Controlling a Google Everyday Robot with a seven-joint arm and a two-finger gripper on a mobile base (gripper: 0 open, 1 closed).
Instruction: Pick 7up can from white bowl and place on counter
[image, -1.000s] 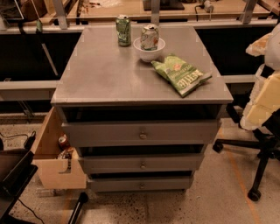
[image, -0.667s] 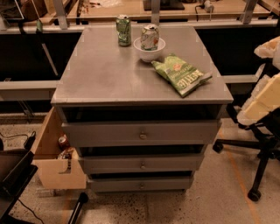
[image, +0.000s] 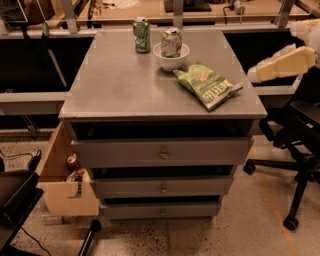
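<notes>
The 7up can (image: 171, 42), pale silver with green lettering, stands upright inside the small white bowl (image: 171, 59) at the far middle of the grey counter (image: 125, 85). My gripper (image: 255, 75) is the tip of the cream-coloured arm (image: 285, 62) at the right edge of the view. It hangs beyond the counter's right edge, well to the right of the bowl and holding nothing that I can see.
A darker green can (image: 142, 35) stands just left of the bowl. A green chip bag (image: 207, 84) lies right of and in front of the bowl. A black office chair (image: 300, 135) stands at the right, and an open cardboard box (image: 62, 175) at the lower left.
The arm has risen and swung left, toward the counter's right edge. The can, bowl, green can and chip bag have not moved.
</notes>
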